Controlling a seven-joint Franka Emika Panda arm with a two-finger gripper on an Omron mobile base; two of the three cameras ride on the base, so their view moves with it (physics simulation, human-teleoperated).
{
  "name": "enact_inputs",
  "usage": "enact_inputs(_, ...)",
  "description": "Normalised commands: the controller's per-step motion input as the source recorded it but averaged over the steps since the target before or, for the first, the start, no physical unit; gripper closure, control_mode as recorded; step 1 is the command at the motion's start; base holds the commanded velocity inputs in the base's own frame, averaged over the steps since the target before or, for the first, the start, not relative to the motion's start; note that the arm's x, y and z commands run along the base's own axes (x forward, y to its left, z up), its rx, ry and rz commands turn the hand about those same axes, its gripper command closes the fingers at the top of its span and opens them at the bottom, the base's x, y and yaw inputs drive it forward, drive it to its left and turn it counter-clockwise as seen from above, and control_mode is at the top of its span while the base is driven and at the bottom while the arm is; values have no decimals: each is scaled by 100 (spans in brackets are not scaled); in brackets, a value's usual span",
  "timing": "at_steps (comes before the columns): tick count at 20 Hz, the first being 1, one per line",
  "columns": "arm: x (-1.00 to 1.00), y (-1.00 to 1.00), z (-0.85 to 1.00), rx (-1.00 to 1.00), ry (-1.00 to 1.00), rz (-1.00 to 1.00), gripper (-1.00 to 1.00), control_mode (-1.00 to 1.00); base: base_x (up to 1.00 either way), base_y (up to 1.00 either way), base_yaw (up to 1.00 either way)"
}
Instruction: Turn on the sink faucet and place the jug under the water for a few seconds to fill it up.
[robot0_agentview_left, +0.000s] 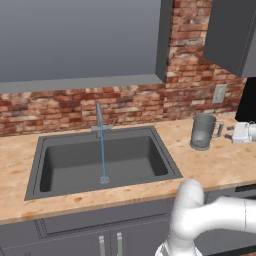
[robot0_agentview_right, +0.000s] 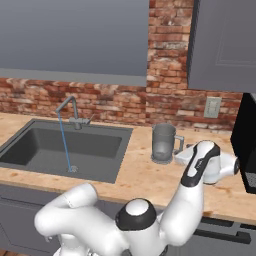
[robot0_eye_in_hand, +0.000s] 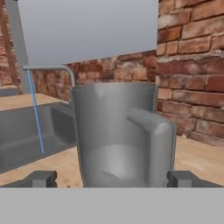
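While the water (robot0_agentview_left: 102, 150) runs into the sink (robot0_agentview_left: 150, 165), the jug (robot0_agentview_left: 203, 131) stands upright on the table (robot0_agentview_left: 220, 165). The gripper (robot0_eye_in_hand: 111, 178) is spread wide, its fingertips (robot0_eye_in_hand: 41, 178) still short of the jug's handle.

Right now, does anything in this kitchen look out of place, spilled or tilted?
Nothing is spilled or tilted. The water runs from the sink faucet straight into the sink, while the jug stands upright on the counter, beside the basin.
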Motion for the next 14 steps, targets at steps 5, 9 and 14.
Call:
enact_inputs(5, 36, -12, -19, 0, 0, 9, -100, -100, 0, 0, 0)
enact_inputs(9, 15, -6, -11, -1, -2, 8, -100, -100, 0, 0, 0)
enact_inputs(14, 21, -1, -3, 0, -1, 7, -100, -100, 0, 0, 0)
